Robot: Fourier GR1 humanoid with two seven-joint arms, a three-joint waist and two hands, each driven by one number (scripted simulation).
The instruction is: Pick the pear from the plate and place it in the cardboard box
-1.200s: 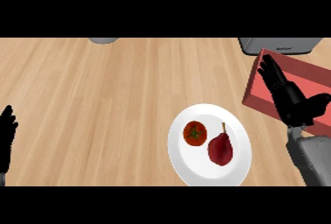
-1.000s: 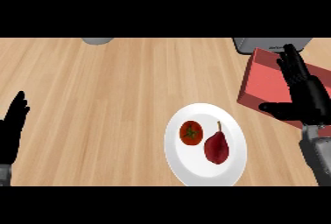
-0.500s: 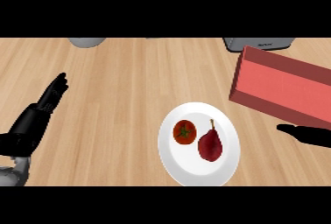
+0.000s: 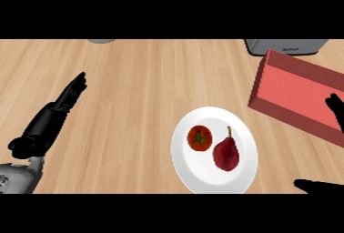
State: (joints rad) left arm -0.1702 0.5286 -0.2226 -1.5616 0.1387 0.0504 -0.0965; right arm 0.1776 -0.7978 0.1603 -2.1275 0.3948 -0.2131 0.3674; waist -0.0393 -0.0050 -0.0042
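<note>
Currently dark red pear (image 4: pixel 226 154) lies on white round plate (image 4: pixel 184 168) beside red tomato (image 4: pixel 199 137); left hand (image 4: pixel 52 119) fingers straight; right hand (image 4: pixel 321 185) barely visible, state undeterminable

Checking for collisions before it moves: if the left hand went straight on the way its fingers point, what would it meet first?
Probably nothing: the left hand points up-right over bare counter; height is unclear.

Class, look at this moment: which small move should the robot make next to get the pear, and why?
Probably bring the right hand leftward over the pear. The pear lies untouched on the plate beside a tomato, nearer that hand. The hand shows only at the view's right edge. The left hand is open, far left.
</note>
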